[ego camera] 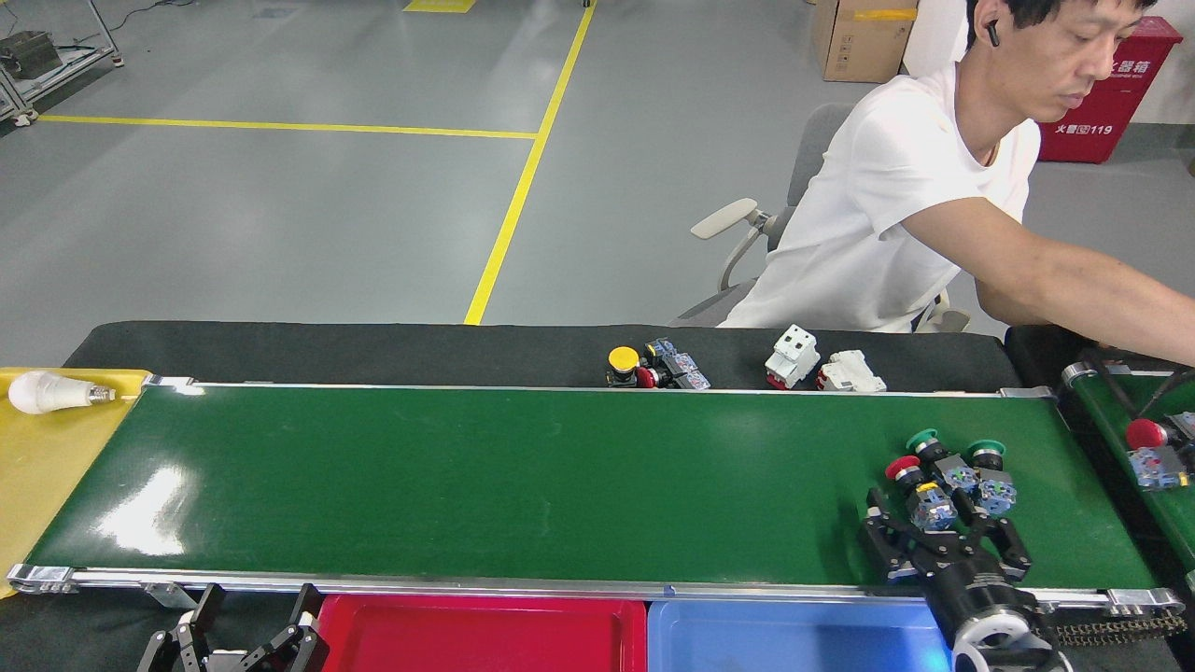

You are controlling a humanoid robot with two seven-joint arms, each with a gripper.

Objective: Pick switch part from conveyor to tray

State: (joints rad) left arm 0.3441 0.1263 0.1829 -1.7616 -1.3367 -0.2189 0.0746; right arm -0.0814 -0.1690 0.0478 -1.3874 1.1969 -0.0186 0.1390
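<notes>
Head view: the right gripper (pixel 936 525), black with two splayed fingers, hangs over the near edge of the long glossy dark-green conveyor (pixel 523 485) with its jaws spread wide and a switch part partly between them. Just beyond its fingertips, and partly between them, lies a tight cluster of three push-button switch parts: the red-capped switch part (pixel 918 491) with a blue-and-grey contact block sits closest, almost touching the open fingers, while the two green-capped switch parts (pixel 966 465) lie just behind it, touching one another. Directly under the gripper's wrist, on the near side of the silver rail, sits the blue plastic tray (pixel 794 637), and beside that, further to the gripper's left, the red plastic tray (pixel 476 637). To the gripper's right, across a gap, a narrower second green belt (pixel 1144 504) carries another red-capped switch (pixel 1153 450). Well beyond the gripper, on the black mat behind the conveyor, rest two white circuit breakers (pixel 822 364) and a small heap with a yellow-capped button (pixel 624 362). A person in a white T-shirt (pixel 878 215) sits behind there, one arm stretched over the second belt. Far to the left, the left gripper (pixel 245 621) sits low beside the red tray, its black fingers apart and holding nothing. A white light bulb (pixel 51 392) lies on a yellow surface at the conveyor's far left end.
</notes>
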